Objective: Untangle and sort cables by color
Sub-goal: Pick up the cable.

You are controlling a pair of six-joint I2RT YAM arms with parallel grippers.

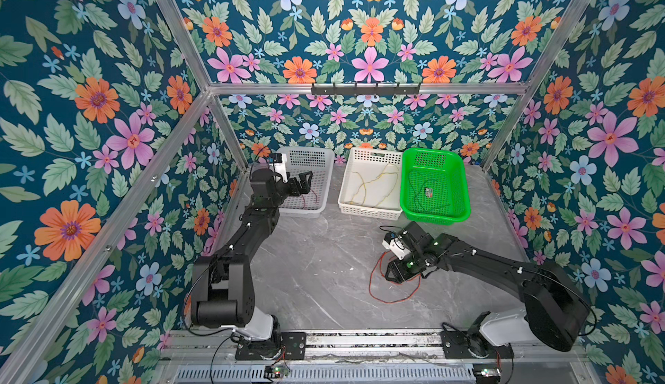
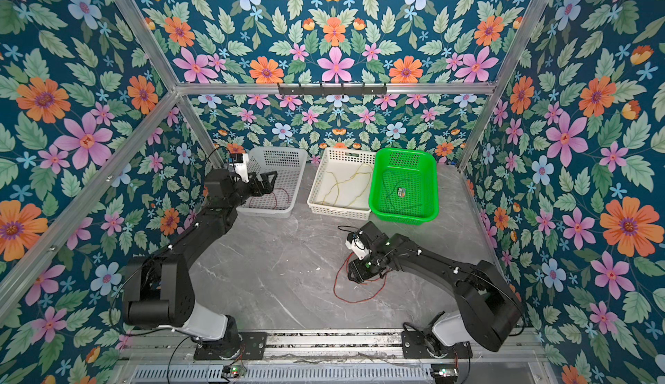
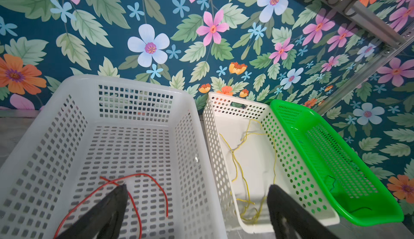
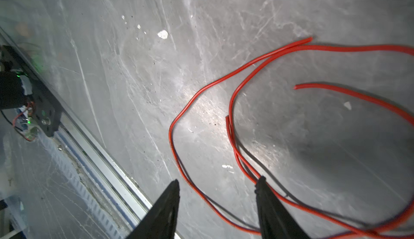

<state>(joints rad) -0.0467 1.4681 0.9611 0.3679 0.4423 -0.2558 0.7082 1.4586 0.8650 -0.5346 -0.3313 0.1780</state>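
Nearing the end, I am straddling the last red cables [image 4: 171, 134] on the worktop [image 1: 324, 256] with my half-open right pincer [image 4: 218, 179], left pincer [image 3: 197, 186] gaping over the white basket [image 3: 74, 85], yellow cables [image 3: 233, 159] and dark cable [image 1: 414, 195] already binned.

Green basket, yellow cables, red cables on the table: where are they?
green basket [image 1: 430, 159]: a top view, back wall.
yellow cables [image 3: 233, 157]: left wrist view, middle strand.
red cables on the table [image 4: 171, 132]: right wrist view, outermost bend.

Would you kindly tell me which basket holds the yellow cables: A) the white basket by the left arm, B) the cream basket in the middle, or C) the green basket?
B: the yellow cables lie on the floor of the cream basket, which stands between the white basket and the green basket.
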